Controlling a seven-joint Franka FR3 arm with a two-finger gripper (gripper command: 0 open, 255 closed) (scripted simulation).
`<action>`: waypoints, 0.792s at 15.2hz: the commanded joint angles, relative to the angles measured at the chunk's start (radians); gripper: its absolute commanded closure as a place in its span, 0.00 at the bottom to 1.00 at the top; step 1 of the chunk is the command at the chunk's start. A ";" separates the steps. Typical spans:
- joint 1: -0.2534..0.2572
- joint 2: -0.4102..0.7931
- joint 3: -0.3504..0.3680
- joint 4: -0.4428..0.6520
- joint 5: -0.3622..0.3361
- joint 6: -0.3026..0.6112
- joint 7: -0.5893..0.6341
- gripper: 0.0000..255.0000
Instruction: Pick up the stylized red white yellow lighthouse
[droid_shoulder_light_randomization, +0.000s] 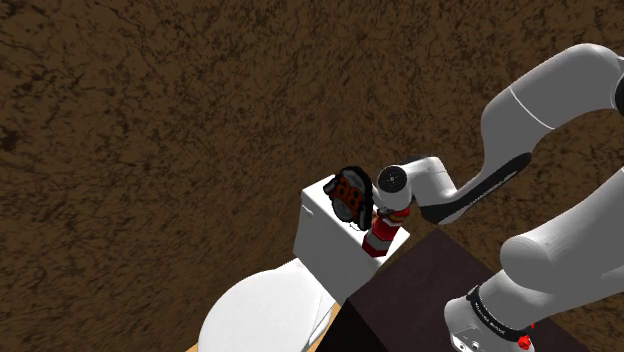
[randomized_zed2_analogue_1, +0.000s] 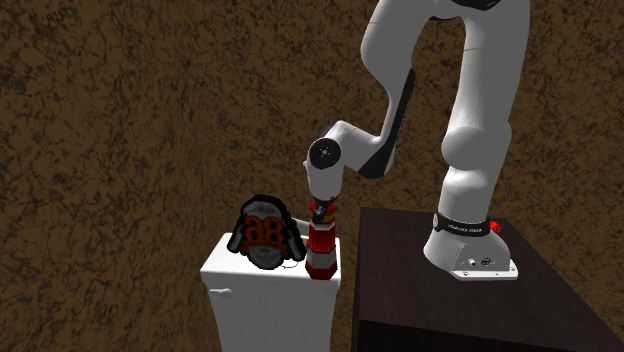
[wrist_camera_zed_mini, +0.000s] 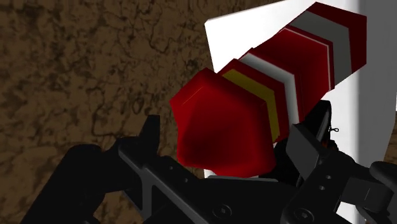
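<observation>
The lighthouse (droid_shoulder_light_randomization: 377, 238) (randomized_zed2_analogue_1: 321, 250) stands upright on the near corner of a white toilet tank (droid_shoulder_light_randomization: 322, 238) (randomized_zed2_analogue_1: 262, 292). It has red and white bands, a yellow ring and a red roof (wrist_camera_zed_mini: 219, 124). My black gripper (droid_shoulder_light_randomization: 386, 214) (randomized_zed2_analogue_1: 320, 208) (wrist_camera_zed_mini: 229, 137) is right at its top, pointing down. In the wrist view the red roof lies between the two fingers. The fingers stand apart, and a gap shows between the roof and one fingertip (wrist_camera_zed_mini: 150, 130). The gripper is open around the roof.
A black headset-like thing with orange markings (droid_shoulder_light_randomization: 350, 190) (randomized_zed2_analogue_1: 265, 232) lies on the tank beside the lighthouse. A white toilet lid (droid_shoulder_light_randomization: 262, 312) sits below the tank. The dark stand (droid_shoulder_light_randomization: 430, 300) (randomized_zed2_analogue_1: 420, 300) is close by the tank. Brown mottled walls stand all around.
</observation>
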 joint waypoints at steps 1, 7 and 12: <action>0.000 0.008 -0.001 0.002 -0.008 -0.002 0.009 1.00; 0.001 0.008 -0.001 0.000 -0.010 -0.002 0.012 1.00; -0.001 -0.038 0.005 -0.009 0.036 0.011 -0.036 1.00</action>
